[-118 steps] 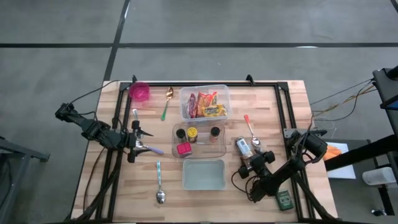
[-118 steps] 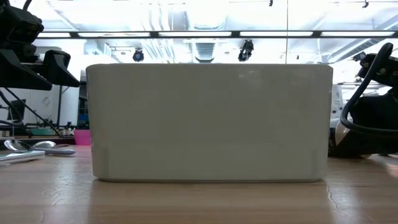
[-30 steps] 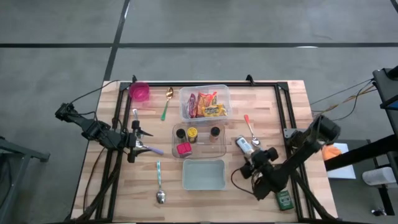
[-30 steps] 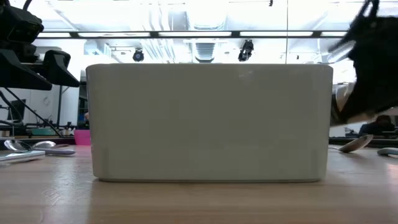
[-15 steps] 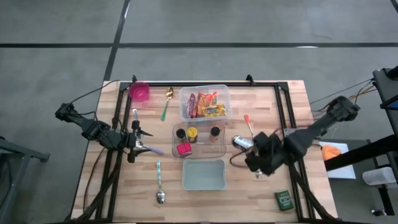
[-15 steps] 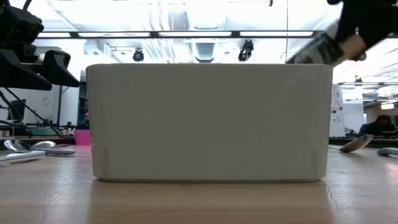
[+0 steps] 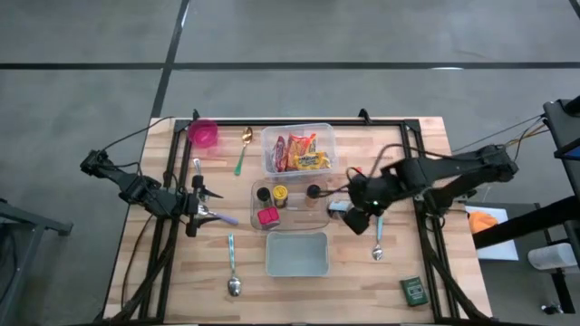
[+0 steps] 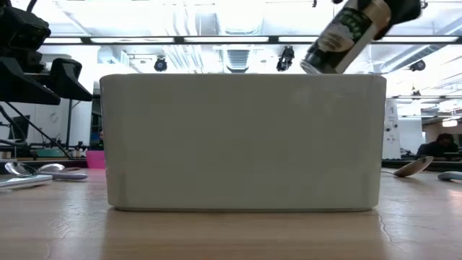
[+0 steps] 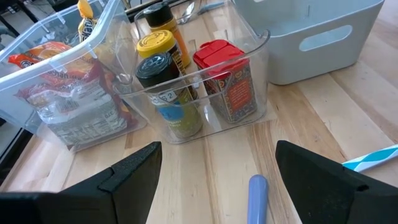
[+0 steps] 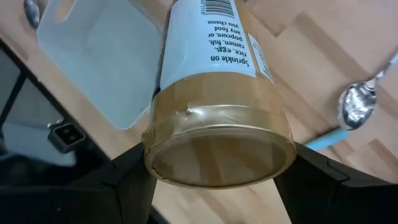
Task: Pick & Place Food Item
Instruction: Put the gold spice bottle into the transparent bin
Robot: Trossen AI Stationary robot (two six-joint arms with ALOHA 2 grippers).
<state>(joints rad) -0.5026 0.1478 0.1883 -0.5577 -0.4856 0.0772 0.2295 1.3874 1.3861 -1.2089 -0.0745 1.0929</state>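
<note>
My right gripper (image 7: 356,215) is shut on a seasoning jar (image 7: 338,207) with a white label and brown contents, high above the table. It hangs by the right end of the clear organizer (image 7: 319,215), just beyond the grey bin (image 7: 296,254). The low view shows the jar (image 8: 345,32) tilted above the bin's wall (image 8: 242,141). The right wrist view fills with the jar (image 10: 214,81), with the bin (image 10: 99,56) below it. A clear tub of snack packs (image 7: 297,149) stands at the back. My left gripper (image 7: 205,214) waits open at the table's left. My right gripper pinches the jar's wide brown-filled end (image 10: 217,134) between its two fingers, one finger (image 10: 127,171) on each side. The fingers come from above, slanting down, along the jar. The jar is lifted clear and tilted, its free end (image 8: 309,65) lower, toward the bin.
The organizer holds spice jars: a red-capped one (image 9: 227,81), a yellow-capped one (image 9: 155,43) and a black-capped one (image 9: 155,68). A teal-handled spoon (image 7: 377,237) and a green box (image 7: 413,290) lie at the near right. A pink cup (image 7: 203,133) and spoons (image 7: 234,267) are on the left.
My right gripper has risen from the table's near right with the jar and swung toward the organizer, tipping from nearly level to pointing steeply down. The jar, which lay on the table, is lifted clear and now hangs tilted a little farther left. The spoon beneath the arm has come into view.
</note>
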